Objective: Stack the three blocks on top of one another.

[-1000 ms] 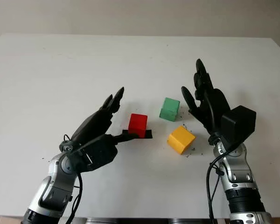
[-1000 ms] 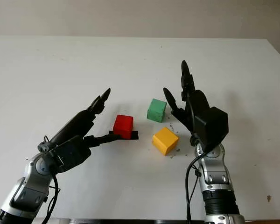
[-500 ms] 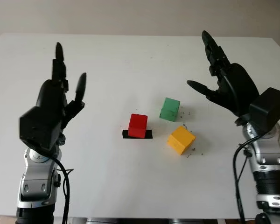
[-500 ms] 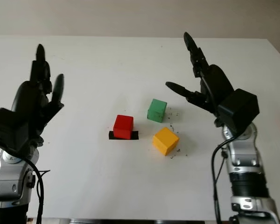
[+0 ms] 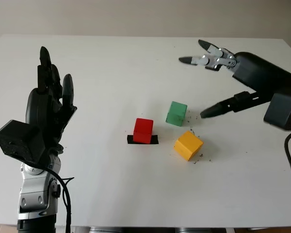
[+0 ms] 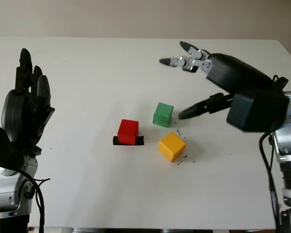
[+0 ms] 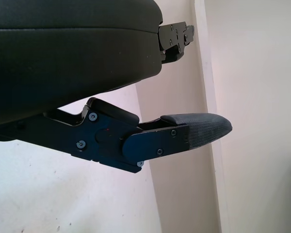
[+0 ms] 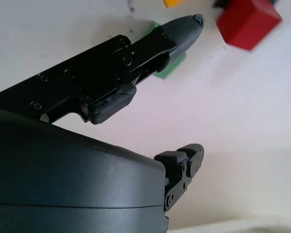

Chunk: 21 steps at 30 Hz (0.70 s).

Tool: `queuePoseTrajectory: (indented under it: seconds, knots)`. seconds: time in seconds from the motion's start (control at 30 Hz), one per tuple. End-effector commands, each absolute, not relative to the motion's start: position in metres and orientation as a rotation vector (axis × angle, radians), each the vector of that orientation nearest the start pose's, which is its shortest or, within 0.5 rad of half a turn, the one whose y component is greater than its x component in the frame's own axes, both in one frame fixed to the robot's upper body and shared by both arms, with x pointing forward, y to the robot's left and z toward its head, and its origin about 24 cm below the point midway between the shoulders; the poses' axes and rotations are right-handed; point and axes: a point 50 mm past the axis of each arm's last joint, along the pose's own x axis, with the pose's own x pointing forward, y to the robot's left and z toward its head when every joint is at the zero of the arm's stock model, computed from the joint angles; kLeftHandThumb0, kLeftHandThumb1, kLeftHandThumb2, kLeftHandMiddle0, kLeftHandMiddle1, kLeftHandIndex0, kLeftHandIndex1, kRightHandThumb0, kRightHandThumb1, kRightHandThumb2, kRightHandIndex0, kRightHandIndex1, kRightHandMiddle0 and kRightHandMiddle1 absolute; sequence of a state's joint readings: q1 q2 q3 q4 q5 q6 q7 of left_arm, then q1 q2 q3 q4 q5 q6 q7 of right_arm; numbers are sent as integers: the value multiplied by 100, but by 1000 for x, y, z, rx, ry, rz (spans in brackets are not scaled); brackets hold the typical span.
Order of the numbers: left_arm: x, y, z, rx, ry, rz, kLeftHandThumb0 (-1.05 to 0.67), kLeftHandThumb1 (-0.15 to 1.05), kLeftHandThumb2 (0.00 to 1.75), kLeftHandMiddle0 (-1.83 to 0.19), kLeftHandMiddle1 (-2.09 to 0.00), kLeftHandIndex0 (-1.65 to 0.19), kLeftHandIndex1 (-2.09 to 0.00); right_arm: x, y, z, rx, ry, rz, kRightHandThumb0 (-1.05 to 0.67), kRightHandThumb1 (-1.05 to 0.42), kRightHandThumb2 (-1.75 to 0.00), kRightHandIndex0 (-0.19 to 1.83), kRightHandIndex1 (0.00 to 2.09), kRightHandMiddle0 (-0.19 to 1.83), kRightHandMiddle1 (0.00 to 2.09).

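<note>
Three blocks, red block (image 5: 143, 130) on a black marker (image 5: 142, 140), green block (image 5: 176, 113), yellow block (image 5: 187, 145), sit unstacked on the white worktop (image 5: 136, 73); the right hand (image 5: 242, 80), fingers wide and holding nothing, hovers to the right of the blocks, seemingly to grasp the yellow one, while the left hand (image 5: 46, 114), also open, is raised well aside.

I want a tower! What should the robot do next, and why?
Probably lower the open right hand to the yellow block, well below and to its left. All three blocks sit apart on the white table, none stacked. The open left hand is raised far off.
</note>
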<state>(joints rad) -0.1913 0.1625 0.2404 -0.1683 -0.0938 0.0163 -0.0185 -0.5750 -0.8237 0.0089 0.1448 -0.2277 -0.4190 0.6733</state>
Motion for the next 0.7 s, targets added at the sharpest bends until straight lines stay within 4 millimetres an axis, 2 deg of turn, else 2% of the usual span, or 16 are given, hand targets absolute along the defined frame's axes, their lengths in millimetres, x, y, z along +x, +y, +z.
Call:
queuePoseTrajectory:
  seconds: [0.0,0.27,0.67]
  knots:
    - [274,217,139,63,-373,164,-69,105,58,16,-5,17,-3,302,-216,239,-1374,-477,627,-76,-83,-6,-6,6,48,15]
    - [275,214,140,61,-367,161,-70,105,59,18,-5,19,-2,292,-206,233,-1536,-493,776,-78,-83,-5,-5,5,54,12]
    - [276,208,139,82,-363,159,-67,105,62,19,-5,19,-2,285,-201,206,-1557,-514,879,-80,-84,-6,-6,5,52,7]
